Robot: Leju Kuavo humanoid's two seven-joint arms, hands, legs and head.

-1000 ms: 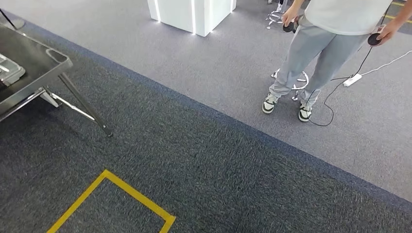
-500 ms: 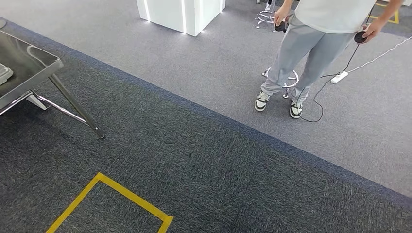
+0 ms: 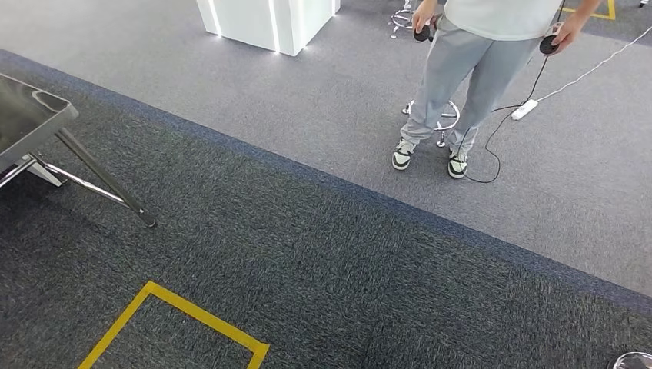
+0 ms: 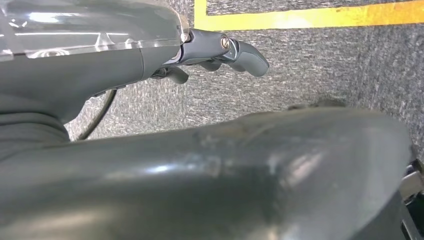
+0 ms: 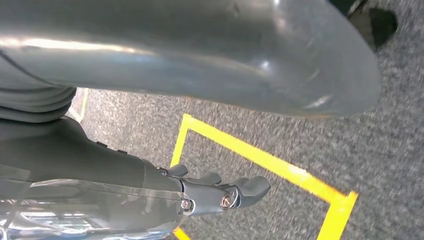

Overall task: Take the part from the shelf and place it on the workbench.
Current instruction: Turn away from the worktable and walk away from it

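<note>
A dark-topped table (image 3: 27, 115) on slanted metal legs juts in at the left edge of the head view. My left hand (image 4: 220, 50) hangs above the grey carpet with its fingers loosely extended and nothing in them. My right hand (image 5: 220, 192) hangs the same way over a yellow tape line, also holding nothing.
A yellow tape square (image 3: 177, 323) marks the dark carpet in front of me. A person (image 3: 469, 69) stands at the back right holding two controllers, with a cable and power strip (image 3: 524, 110) on the floor beside them. A white lit cabinet (image 3: 261, 23) stands at the back.
The whole picture has shifted left and tilted, so the camera has turned. The table has slid toward the left edge, and the tray on it has left the picture.
</note>
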